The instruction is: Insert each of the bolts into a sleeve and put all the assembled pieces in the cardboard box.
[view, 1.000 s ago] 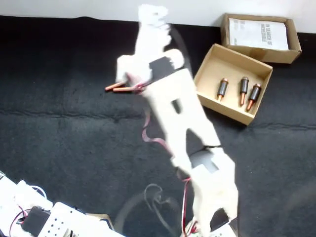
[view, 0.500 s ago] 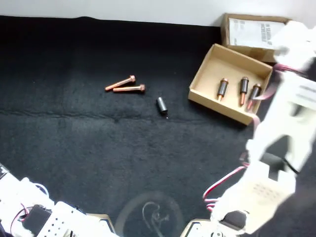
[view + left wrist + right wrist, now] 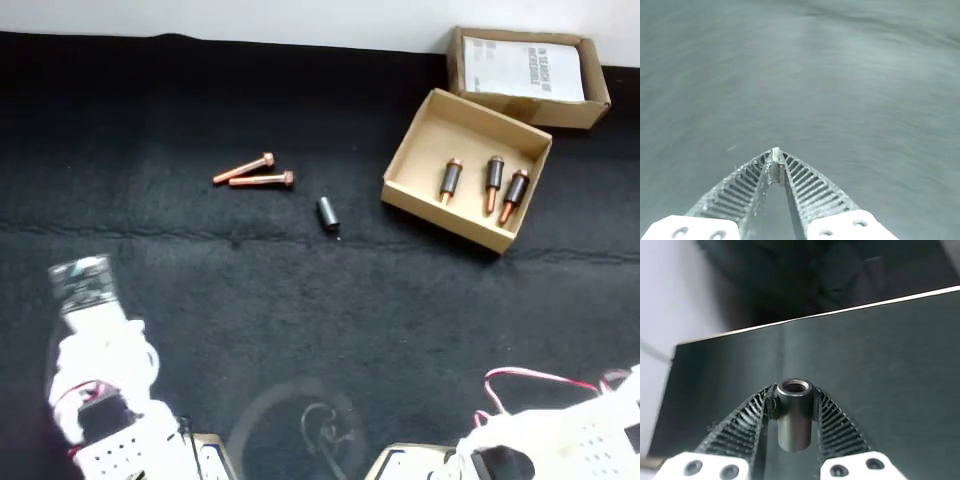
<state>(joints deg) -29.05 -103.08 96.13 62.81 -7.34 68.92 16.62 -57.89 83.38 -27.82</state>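
Observation:
Two copper bolts lie side by side on the black mat, left of centre. A loose dark sleeve lies just to their right. The open cardboard box at the back right holds three assembled pieces. My right gripper is shut on another dark sleeve, its bore facing outward; the right arm sits at the near right edge. My left gripper is shut on nothing above bare mat; the left arm is at the near left.
A second cardboard box with a printed sheet in it stands behind the open one at the back right corner. Loose red and white cables trail near the right arm's base. The mat's far edge meets a white wall.
The right arm swung from over the bolts to the right, then pulled back to the near right edge, uncovering the loose sleeve. The left arm has come into the near left of the high view.

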